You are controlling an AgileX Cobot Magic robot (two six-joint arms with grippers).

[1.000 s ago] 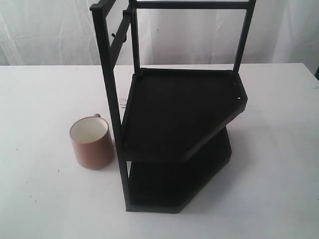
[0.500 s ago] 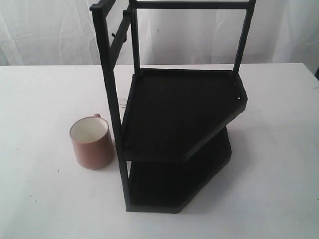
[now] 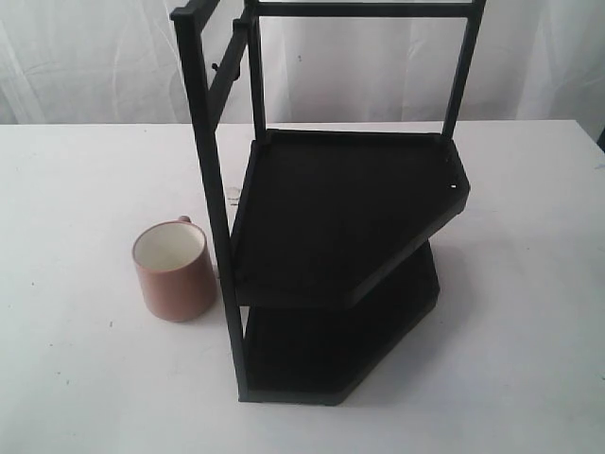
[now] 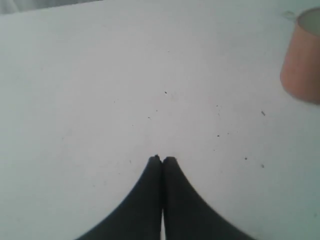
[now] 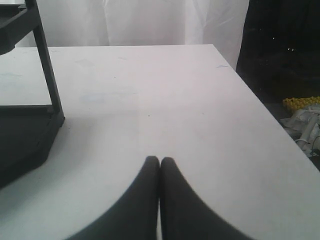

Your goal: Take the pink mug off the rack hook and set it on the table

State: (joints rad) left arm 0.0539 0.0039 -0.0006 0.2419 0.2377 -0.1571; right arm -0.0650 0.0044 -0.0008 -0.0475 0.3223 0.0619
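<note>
Mug upright on the table (image 3: pixel 76 170) in the exterior view: the pink mug (image 3: pixel 175 270) stood just beside the rack (image 3: pixel 340 218), cream inside empty, the rack hook (image 3: pixel 218 68) bare, so I judged the job done; both shelves held nothing; left wrist view: my left gripper (image 4: pixel 162 159) was pinched closed on nothing, well apart from the mug; right wrist view: my right gripper (image 5: pixel 160 160) was likewise closed and empty.

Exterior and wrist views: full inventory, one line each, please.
pink mug: 1, dusty pink, cream inside; upright on the table, left of the rack in the exterior view.
rack: 1, black, two angular shelves; mid-table.
rack hook: 1 clearly seen, black; upper left bar, empty.
table: 1, white, dark specks.
curtain: white; behind the table.
left tool: 1, black, shut; over bare table, apart from the mug.
right tool: 1, black, shut; over the table beside the rack.
</note>
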